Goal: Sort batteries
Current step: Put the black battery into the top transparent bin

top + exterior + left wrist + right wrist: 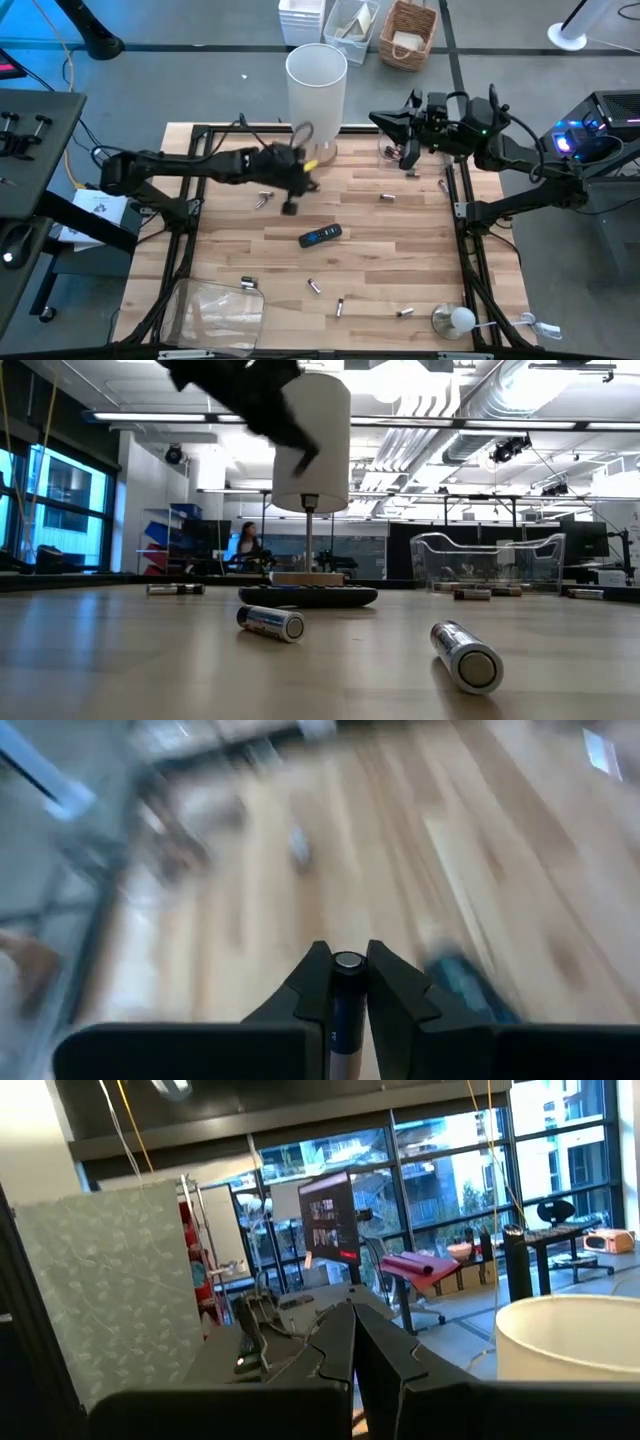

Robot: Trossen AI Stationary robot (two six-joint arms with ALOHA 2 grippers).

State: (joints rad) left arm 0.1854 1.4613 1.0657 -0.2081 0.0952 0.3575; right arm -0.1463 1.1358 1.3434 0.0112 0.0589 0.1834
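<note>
The left gripper (349, 982) was clamped on one battery (347, 1010), which stood upright between the two fingers with its round metal end cap poking out just past the tips. In the high view that gripper (290, 205) hung over the middle of the table, left of centre, just beside a loose battery (263, 199) and near the black remote-like bar (320, 236).

The right gripper (352, 1342) waited raised at the far right corner of the table, its fingers pressed together on nothing, looking out into the room.

The other batteries lay scattered on the wooden table (400, 250): one far right of centre (387, 198), several along the near edge (314, 287), one near left (248, 284) by the clear plastic tub (215, 310). The white cylinder on a stand (316, 90) stood at the far side.

Judged from their look, these cells would be light, rigid and smooth-skinned, apt to roll on the wood when nudged. The surest hold seemed to be across the middle of the barrel, fingers square to its length, since a grip near an end could let it pivot or squirt free.
</note>
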